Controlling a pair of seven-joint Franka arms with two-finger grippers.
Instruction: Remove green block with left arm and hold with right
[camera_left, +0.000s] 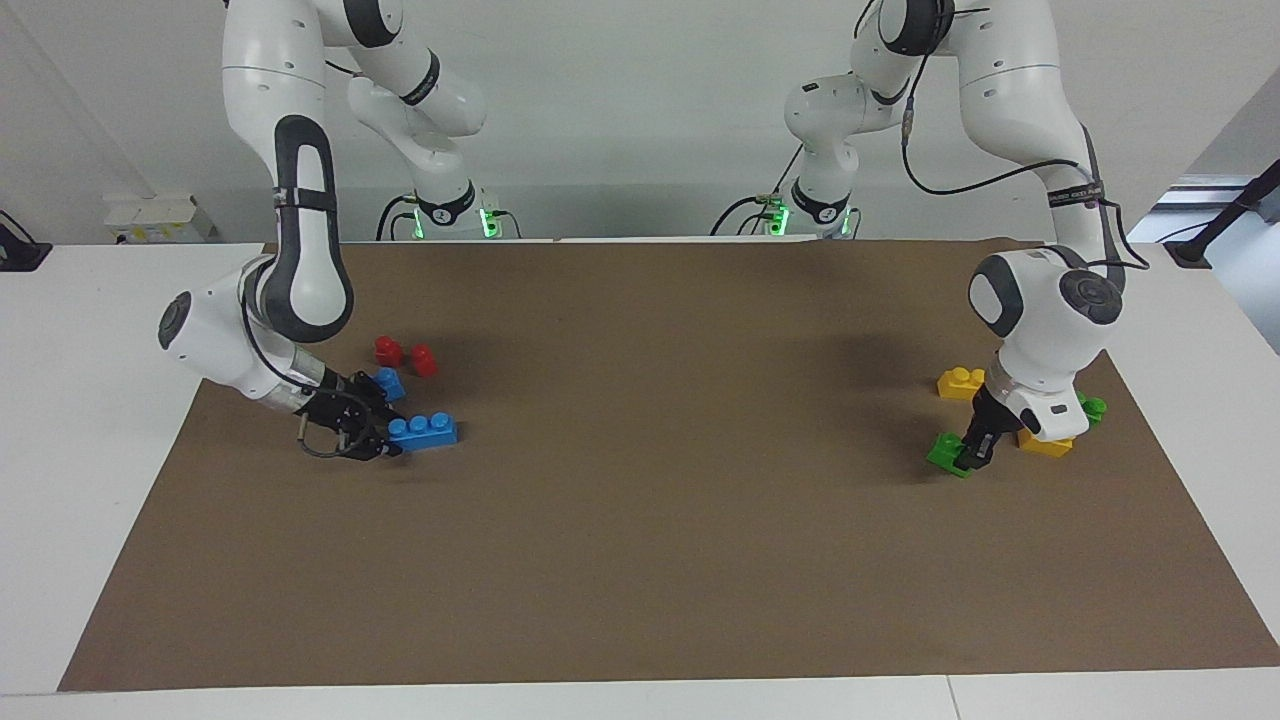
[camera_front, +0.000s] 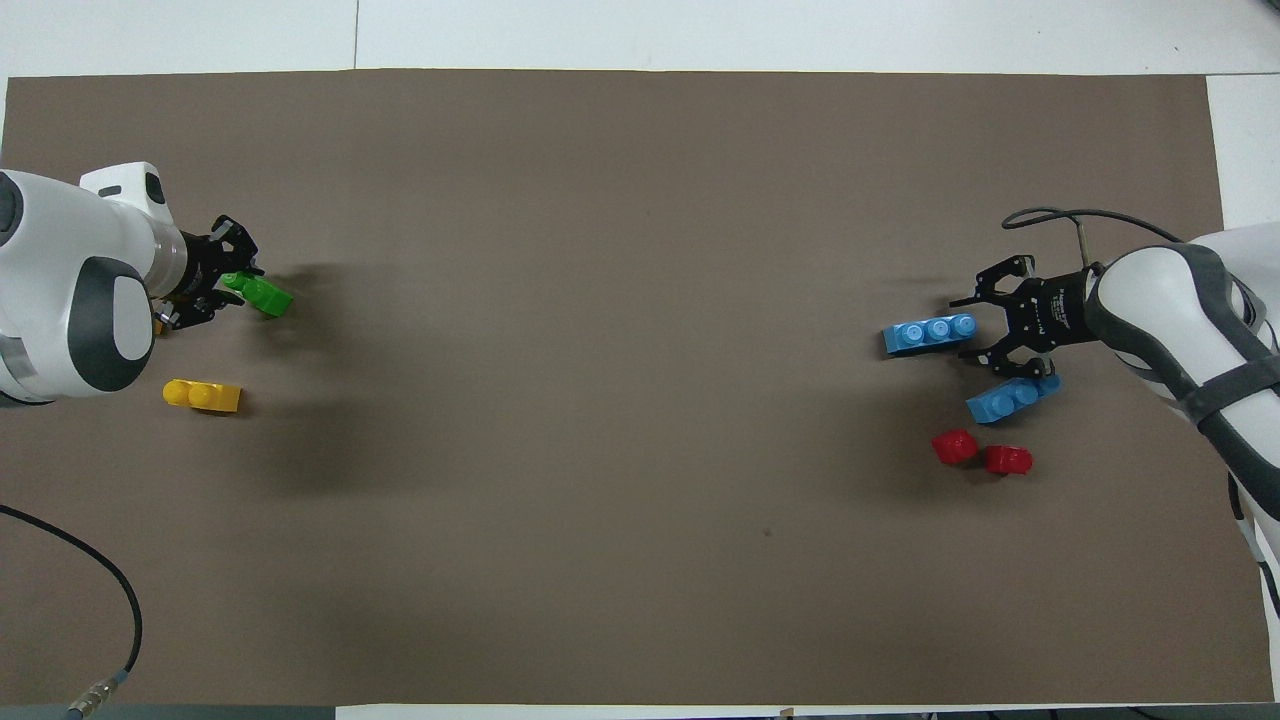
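The green block (camera_left: 945, 452) lies tilted low at the mat, toward the left arm's end of the table. My left gripper (camera_left: 972, 450) is opening around its end; in the overhead view the gripper (camera_front: 228, 284) is around one end of the block (camera_front: 264, 296). A second green block (camera_left: 1092, 408) shows partly past the left wrist. My right gripper (camera_left: 375, 440) is low at the right arm's end, open and empty. Its fingertips are at the end of a blue three-stud brick (camera_left: 425, 430), which also shows in the overhead view (camera_front: 930, 333) beside the gripper (camera_front: 975, 325).
A second blue brick (camera_front: 1012, 397) and two red pieces (camera_front: 955, 446) (camera_front: 1008, 459) lie nearer to the robots than the right gripper. One yellow brick (camera_front: 203, 396) lies nearer to the robots than the green block. Another yellow brick (camera_left: 1045, 443) sits under the left wrist.
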